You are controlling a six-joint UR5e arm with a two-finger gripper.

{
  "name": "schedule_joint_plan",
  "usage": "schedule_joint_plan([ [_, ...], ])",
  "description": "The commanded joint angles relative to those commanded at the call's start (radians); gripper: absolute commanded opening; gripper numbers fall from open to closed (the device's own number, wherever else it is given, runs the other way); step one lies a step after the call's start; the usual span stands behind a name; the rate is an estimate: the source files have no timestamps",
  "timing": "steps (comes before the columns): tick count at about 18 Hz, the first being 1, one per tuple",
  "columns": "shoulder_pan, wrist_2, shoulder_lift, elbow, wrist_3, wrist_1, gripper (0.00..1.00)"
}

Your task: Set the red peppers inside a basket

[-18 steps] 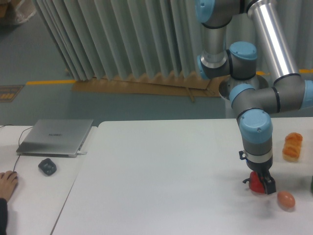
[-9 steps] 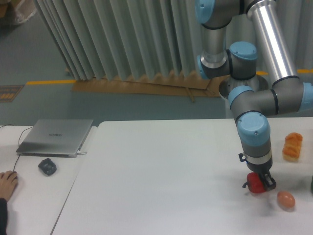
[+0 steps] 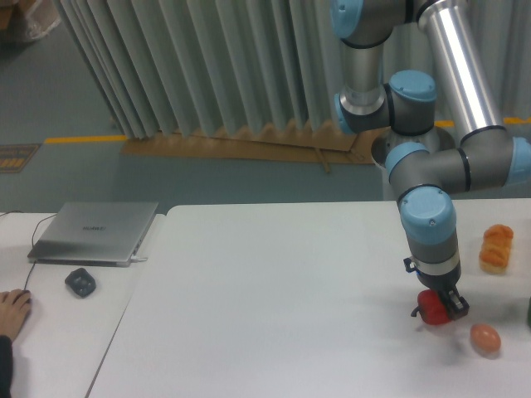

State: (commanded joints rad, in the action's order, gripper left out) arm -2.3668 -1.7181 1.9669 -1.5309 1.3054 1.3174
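Lower right of the frame — gripper (image 3: 443, 305) is clamped on the red pepper (image 3: 432, 308), which has come slightly up and left off the table (image 3: 274, 307) over the last second. Looks like the lift has started. Pinkish egg-shaped thing (image 3: 485, 337) sits just beside, orange bread-like lump (image 3: 497, 247) farther up. No basket visible — destination unknown.

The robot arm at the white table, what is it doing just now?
The arm's gripper is down on a red pepper near the right side of the white table and seems shut on it. No basket is in view. An egg-shaped thing and an orange bread lie close by. A laptop sits on the left table.
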Motion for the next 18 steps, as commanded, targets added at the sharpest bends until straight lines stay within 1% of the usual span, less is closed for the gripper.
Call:
schedule_joint_plan([
  [2, -0.049, 0.037, -0.08, 0.011, 0.009, 0.075, 0.26],
  [4, -0.093, 0.049, -0.115, 0.011, 0.011, 0.083, 0.26],
  [6, -0.139, 0.048, -0.128, 0.014, 0.018, 0.082, 0.25],
  [7, -0.172, 0.048, -0.131, 0.031, 0.018, 0.082, 0.25],
  [9, -0.228, 0.048, -0.138, 0.035, 0.017, 0.077, 0.25],
  [11, -0.258, 0.051, -0.131, 0.031, 0.017, 0.072, 0.25],
  [12, -0.273, 0.045, -0.129, 0.043, 0.017, 0.072, 0.25],
  [14, -0.33, 0.054, -0.129, 0.048, 0.029, 0.069, 0.25],
  [15, -0.368, 0.054, -0.116, 0.064, 0.076, 0.054, 0.25],
  [18, -0.429, 0.037, -0.08, 0.067, 0.17, 0.02, 0.25],
])
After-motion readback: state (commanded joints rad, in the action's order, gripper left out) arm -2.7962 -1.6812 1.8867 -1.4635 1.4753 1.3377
